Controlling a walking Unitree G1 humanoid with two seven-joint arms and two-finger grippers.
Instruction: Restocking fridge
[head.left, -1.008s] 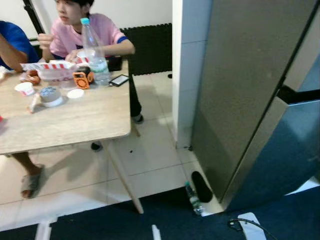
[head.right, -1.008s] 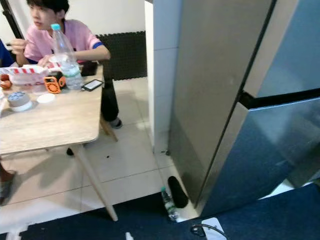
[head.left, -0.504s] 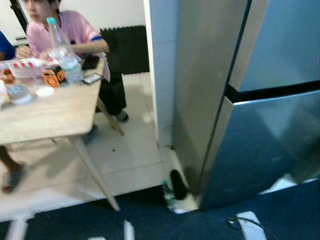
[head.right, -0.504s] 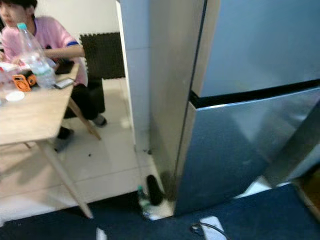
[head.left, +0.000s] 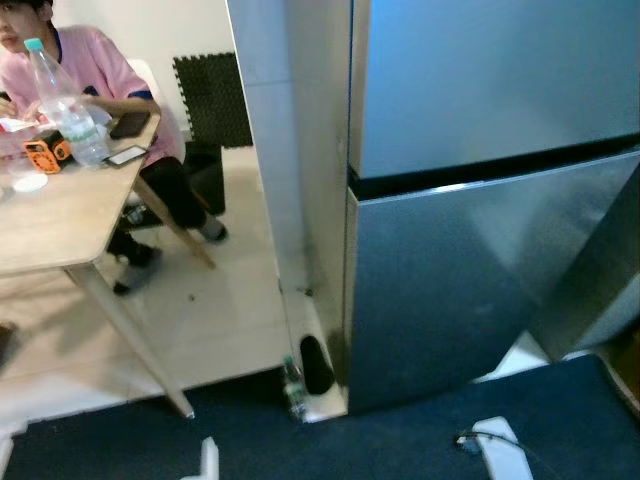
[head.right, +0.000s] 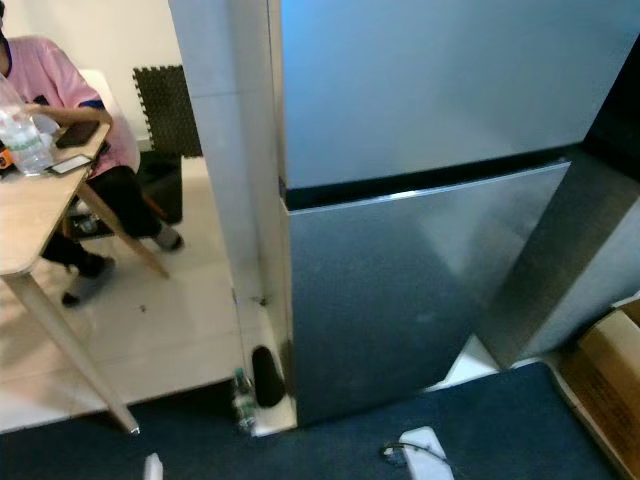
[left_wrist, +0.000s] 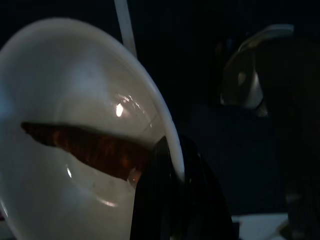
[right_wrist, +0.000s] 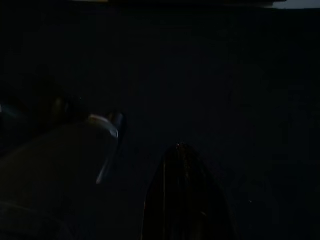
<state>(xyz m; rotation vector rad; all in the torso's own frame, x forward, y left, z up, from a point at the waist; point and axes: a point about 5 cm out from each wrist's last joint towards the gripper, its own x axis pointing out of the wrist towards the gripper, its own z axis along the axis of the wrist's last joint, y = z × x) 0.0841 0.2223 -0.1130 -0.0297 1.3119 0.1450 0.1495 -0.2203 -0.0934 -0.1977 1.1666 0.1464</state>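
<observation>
Fridge (head.left: 480, 200) shut ahead; left gripper's (left_wrist: 175, 170) jaws apparently pinching white bowl (left_wrist: 75, 100); right's state unclear.

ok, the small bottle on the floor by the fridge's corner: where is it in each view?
Left eye view: the small bottle stands at bottom centre-left, on the pale tile where the dark blue carpet begins.
Right eye view: the same bottle, nearer the left edge.
Left wrist view: not in it.
Right wrist view: too dark to tell.
Shared landmark: the black gap at the fridge's foot, beside the bottle.
</observation>
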